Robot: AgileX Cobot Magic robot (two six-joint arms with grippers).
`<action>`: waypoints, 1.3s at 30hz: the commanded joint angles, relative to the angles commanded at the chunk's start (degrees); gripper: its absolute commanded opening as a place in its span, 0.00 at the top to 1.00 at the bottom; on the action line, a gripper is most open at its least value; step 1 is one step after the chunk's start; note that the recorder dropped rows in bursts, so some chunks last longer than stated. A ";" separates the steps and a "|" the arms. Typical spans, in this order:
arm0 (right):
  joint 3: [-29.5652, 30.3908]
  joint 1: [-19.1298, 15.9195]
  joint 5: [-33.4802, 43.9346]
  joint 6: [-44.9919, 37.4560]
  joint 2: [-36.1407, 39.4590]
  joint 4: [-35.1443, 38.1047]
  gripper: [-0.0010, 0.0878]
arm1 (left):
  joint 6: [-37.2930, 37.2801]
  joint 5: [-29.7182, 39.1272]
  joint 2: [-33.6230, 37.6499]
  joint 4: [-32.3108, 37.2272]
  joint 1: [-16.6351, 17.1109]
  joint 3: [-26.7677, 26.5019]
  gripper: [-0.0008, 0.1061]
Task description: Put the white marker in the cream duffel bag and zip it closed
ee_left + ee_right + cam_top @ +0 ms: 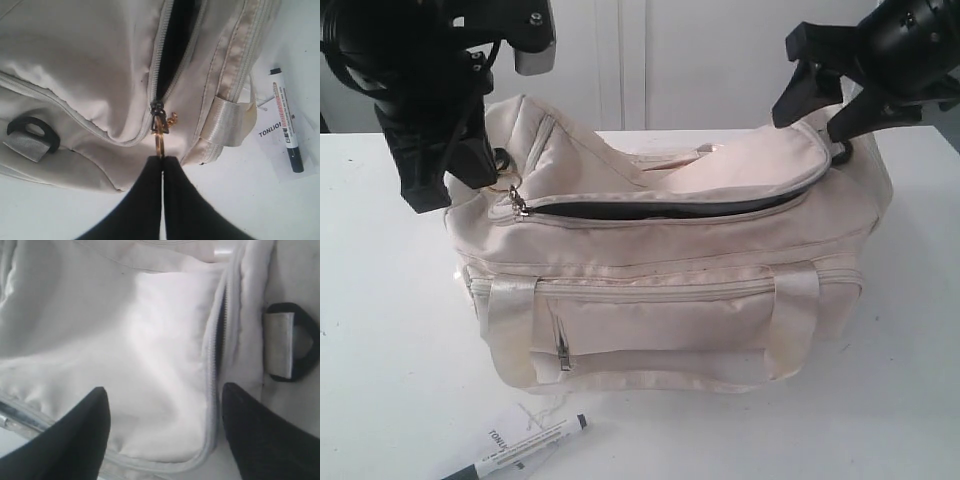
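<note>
**Item 1.** Large soft cream fabric duffel bag (660,290), sitting at the centre of the frame on the white desk (380,380). The curved top zip is gaping along the front edge and showing a dark slot. The zip slider (520,206) is sitting at the left end of that slot. Satin webbing handles are hanging down the front face.

**Item 2.** Slim white-barrelled marker with a black cap (525,447), lying on the desk at the lower left of the frame. It is lying outside the bag, near its front, and resting across a white paper tag (500,432) printed in black.

**Item 3.** Left end effector (161,159), black, hanging at the upper left of the frame over the bag's left end. Its fingers are pressing together on the gold keychain ring (159,140) that is dangling from the slider.

**Item 4.** Right end effector (810,125), black, hovering at the upper right of the frame above the bag's right end. Its fingers are standing wide apart and gripping nothing. Cream flap fabric and the zip track are showing between them in the wrist view.

**Item 5.** Black strap ring (292,347) on a webbing tab, sitting just beside the zip's right end.
</note>
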 joint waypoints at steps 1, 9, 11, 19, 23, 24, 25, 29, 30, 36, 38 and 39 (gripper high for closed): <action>0.00 0.38 0.00 -1.07 -0.43 0.12 0.30 | 0.26 0.00 -0.11 0.00 0.00 0.00 0.99; 0.00 4.70 1.10 -8.58 -0.88 0.02 0.30 | 3.50 0.00 -0.36 -1.14 0.00 0.00 0.99; 0.00 5.69 2.13 -8.71 -0.88 0.02 0.30 | 4.71 0.00 -0.36 -1.61 0.13 0.00 0.99; 0.09 8.37 3.76 -12.17 -0.88 -0.34 0.30 | 12.41 0.00 -0.36 -15.69 5.40 0.00 0.99; 0.09 9.39 3.14 -13.86 -0.88 -0.34 0.30 | 16.00 0.00 -0.36 -18.37 6.68 0.00 0.99; 0.09 9.69 3.14 -15.07 -0.88 -0.34 0.30 | 16.16 0.00 -0.36 -18.37 6.68 0.00 0.99; 0.09 9.97 3.14 -16.70 -0.88 -0.34 0.30 | 16.29 0.00 -0.36 -18.25 6.68 0.00 0.99; 0.09 12.28 3.28 -23.51 -0.76 -0.34 0.30 | 16.97 0.00 -0.36 -18.25 6.68 0.00 0.99; 0.09 13.04 3.39 -24.68 -0.62 -0.34 0.30 | 16.97 0.00 -0.36 -18.25 6.68 0.00 0.99; 2.99 16.28 2.68 -33.63 0.50 -0.56 0.30 | 16.97 0.00 -0.36 -18.25 6.68 0.00 0.99; 4.62 16.94 1.70 -36.20 0.60 -0.83 0.30 | 16.97 0.00 -0.36 -18.25 6.68 0.00 0.99; 5.31 17.23 1.26 -36.75 0.60 -0.83 0.30 | 16.97 0.00 -0.36 -18.25 6.68 0.00 0.99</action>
